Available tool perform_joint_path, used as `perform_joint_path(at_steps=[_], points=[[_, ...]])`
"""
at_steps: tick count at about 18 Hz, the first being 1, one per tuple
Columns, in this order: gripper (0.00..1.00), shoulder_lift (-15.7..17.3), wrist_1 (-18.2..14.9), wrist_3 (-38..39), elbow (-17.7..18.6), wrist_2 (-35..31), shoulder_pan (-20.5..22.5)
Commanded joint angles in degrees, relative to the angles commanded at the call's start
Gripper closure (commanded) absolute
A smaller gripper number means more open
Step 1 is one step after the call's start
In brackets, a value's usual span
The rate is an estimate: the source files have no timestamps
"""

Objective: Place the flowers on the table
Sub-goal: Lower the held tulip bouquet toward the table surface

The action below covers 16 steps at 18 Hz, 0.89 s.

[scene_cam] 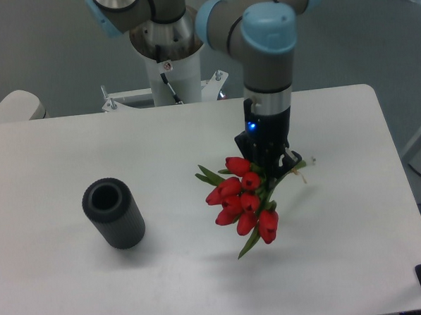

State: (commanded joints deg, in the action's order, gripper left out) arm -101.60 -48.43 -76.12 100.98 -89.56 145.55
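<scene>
A dark ribbed vase [114, 213] stands on the white surface [48, 159], well left of the flowers [242, 202]. The red blooms hang tilted toward the camera, above the surface. Behind them, the tool [273, 163] pinches the stems, pointing down at a tilt.

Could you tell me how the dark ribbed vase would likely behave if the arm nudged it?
The vase stands upright on the table and looks taller than wide, so a high push might tip it. Being cylindrical, it would probably roll once down. Its ribbed sides likely offer decent grip.
</scene>
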Motion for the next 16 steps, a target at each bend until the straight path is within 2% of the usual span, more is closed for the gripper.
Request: perform_joint_path(at_steps=[2,5,7,11,16], points=[[0.82,-0.4,1.7,3.0,0.0,0.0,0.0],[0.82,-1.6,9.2,10.5,0.9,-0.1,0.3],[0.83,-2.3,11.2,14.1,1.3,-0.4,0.6],[0.83,-3.6,11.9,15.6,1.3,-7.1,0.9],[0.83,-5.2,11.8,15.5,1.8,-11.1,0.2]])
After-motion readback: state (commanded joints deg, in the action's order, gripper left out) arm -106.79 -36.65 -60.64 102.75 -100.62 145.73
